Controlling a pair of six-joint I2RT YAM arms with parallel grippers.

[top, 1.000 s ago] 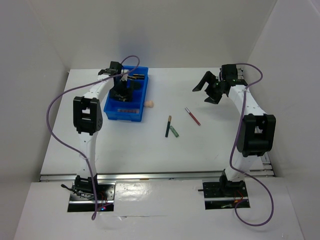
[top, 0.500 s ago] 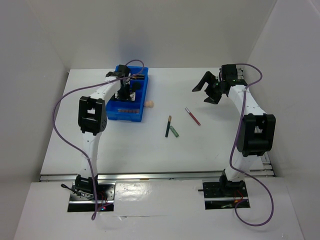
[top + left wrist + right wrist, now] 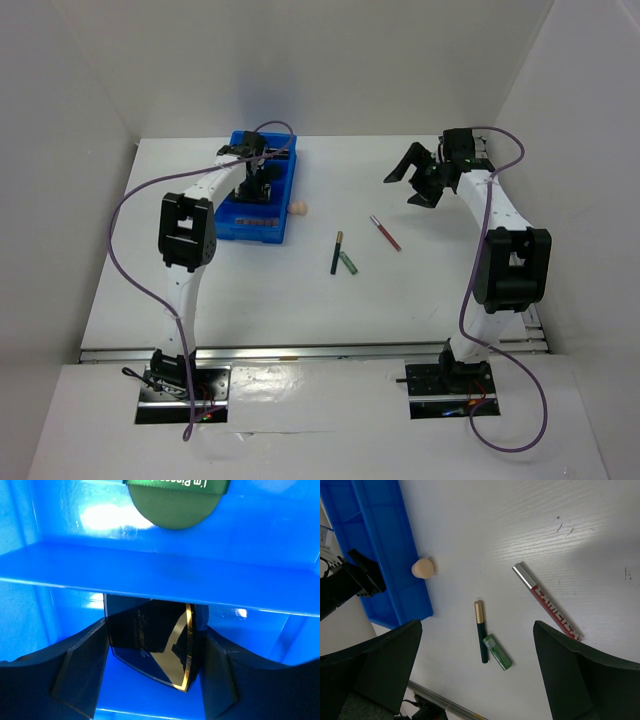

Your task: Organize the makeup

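Note:
My left gripper (image 3: 255,180) is down inside the blue tray (image 3: 262,230) and shut on a dark square compact with a gold edge (image 3: 150,645), held in a middle compartment (image 3: 150,705). A dark green round compact (image 3: 175,505) lies in the compartment beyond the divider. My right gripper (image 3: 412,182) is open and empty, high above the table. Below it lie a beige sponge (image 3: 423,568) against the tray's wall (image 3: 385,540), a dark pencil with a gold cap (image 3: 481,635), a green pencil (image 3: 497,652) touching it, and a red pencil (image 3: 547,602).
The sponge (image 3: 299,208) sits just right of the tray. The dark pencil (image 3: 336,252), green pencil (image 3: 347,262) and red pencil (image 3: 385,233) lie mid-table. White walls enclose the table on three sides. A purple cable loops above the tray.
My left gripper has turned a little, staying in the tray's middle. The right arm and the loose items have not moved.

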